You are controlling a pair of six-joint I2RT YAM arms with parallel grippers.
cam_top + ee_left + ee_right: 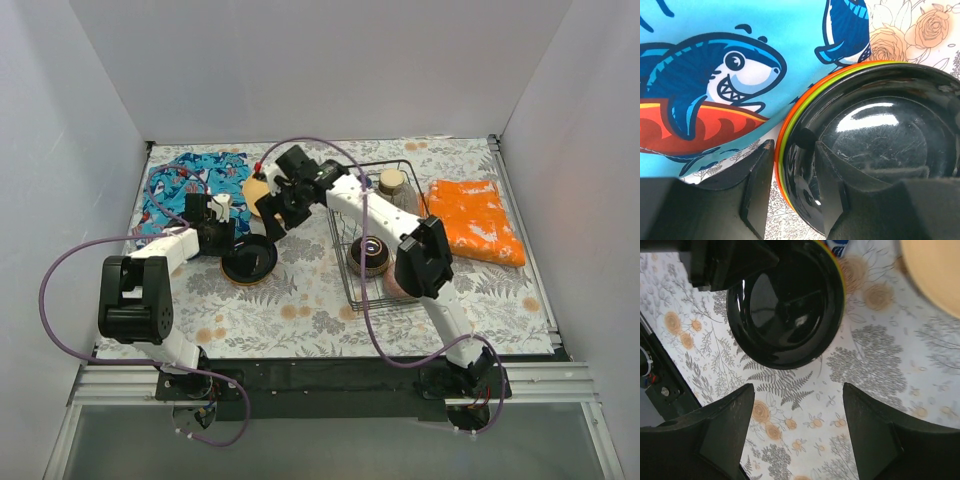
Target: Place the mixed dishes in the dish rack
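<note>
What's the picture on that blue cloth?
The cloth shows grinning cartoon sharks on a bright blue ground, clearest in the left wrist view.

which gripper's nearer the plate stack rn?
Left. The left gripper straddles the rim of the plate stack, one finger inside, one outside. The right gripper hangs open above the table beside the stack, not touching it.

The left arm (pixel 165 250) and right arm (pixel 355 205) are white shell links between boxy black joint housings. The left claw (pixel 795 192) and right claw (pixel 797 390) have matte black, wedge-shaped fingers. Behind each trails a thin purple cable (pixel 43 292) (the left one arcs wide).
</note>
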